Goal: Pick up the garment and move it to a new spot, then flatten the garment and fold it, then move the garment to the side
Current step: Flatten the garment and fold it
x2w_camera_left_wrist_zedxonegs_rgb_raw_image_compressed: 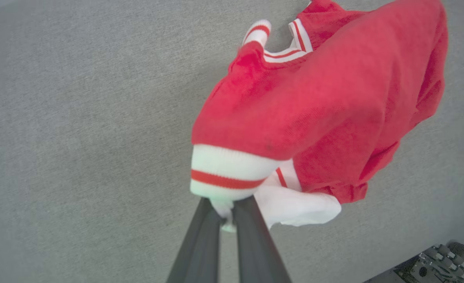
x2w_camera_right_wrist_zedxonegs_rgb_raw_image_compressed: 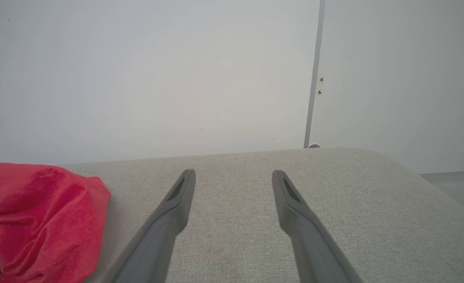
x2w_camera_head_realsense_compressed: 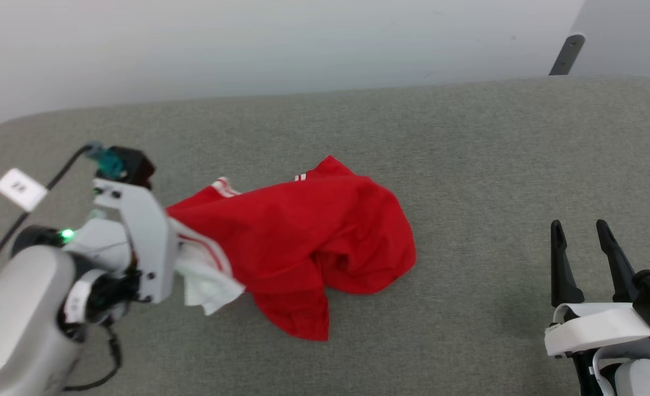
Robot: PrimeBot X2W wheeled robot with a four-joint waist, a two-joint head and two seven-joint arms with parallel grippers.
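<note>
The garment (x2w_camera_head_realsense_compressed: 302,236) is a red jersey with white, red-striped sleeve trim, bunched up and partly lifted off the grey cushioned surface (x2w_camera_head_realsense_compressed: 468,154). My left gripper (x2w_camera_left_wrist_zedxonegs_rgb_raw_image_compressed: 227,206) is shut on the white sleeve edge of the garment (x2w_camera_left_wrist_zedxonegs_rgb_raw_image_compressed: 314,106); its fingers (x2w_camera_left_wrist_zedxonegs_rgb_raw_image_compressed: 200,243) pinch a fold of white cloth. In the head view the left wrist (x2w_camera_head_realsense_compressed: 137,236) covers the fingers at the garment's left end. My right gripper (x2w_camera_head_realsense_compressed: 580,234) rests open at the lower right, well away from the cloth. Its fingers (x2w_camera_right_wrist_zedxonegs_rgb_raw_image_compressed: 176,204) point over bare cushion, with the garment (x2w_camera_right_wrist_zedxonegs_rgb_raw_image_compressed: 35,220) at the far left.
The grey surface ends at a pale wall (x2w_camera_head_realsense_compressed: 247,44) behind. A white label tag (x2w_camera_head_realsense_compressed: 19,188) on a black cable lies at the left edge. A dark bracket (x2w_camera_head_realsense_compressed: 567,54) stands at the back right corner.
</note>
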